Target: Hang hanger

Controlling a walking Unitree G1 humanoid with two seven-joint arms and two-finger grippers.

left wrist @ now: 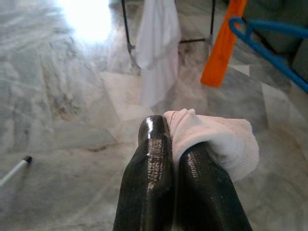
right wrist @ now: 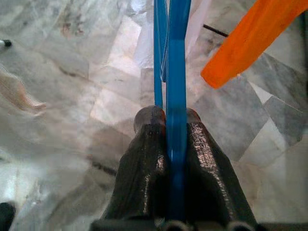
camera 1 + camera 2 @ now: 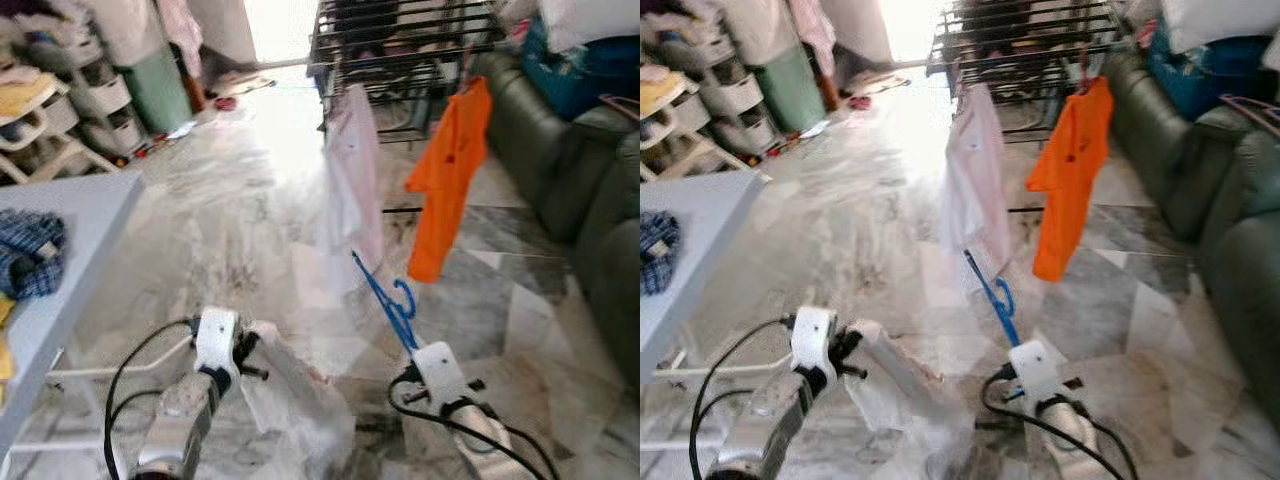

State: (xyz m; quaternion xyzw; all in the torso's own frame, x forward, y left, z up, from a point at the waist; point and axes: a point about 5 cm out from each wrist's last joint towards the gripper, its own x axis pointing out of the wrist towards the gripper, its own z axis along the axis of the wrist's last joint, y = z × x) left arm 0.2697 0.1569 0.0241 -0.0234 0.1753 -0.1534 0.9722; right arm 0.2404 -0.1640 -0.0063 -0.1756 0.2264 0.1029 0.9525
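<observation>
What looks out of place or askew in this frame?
The white garment is off the blue hanger: the left claw pinches the cloth on its own, while the right claw grips the bare hanger. On the drying rack, an orange shirt hangs normally.

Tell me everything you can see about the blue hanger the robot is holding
The blue hanger is a thin, smooth frame that looks like plastic, with a curled hook partway along it. The right gripper is shut on it, its two black fingers pinching a blue bar between them. The hanger slants up and away from the gripper toward the white garment on the drying rack, held above the marble floor. It is not on the rack yet. Nothing hangs on it.
</observation>
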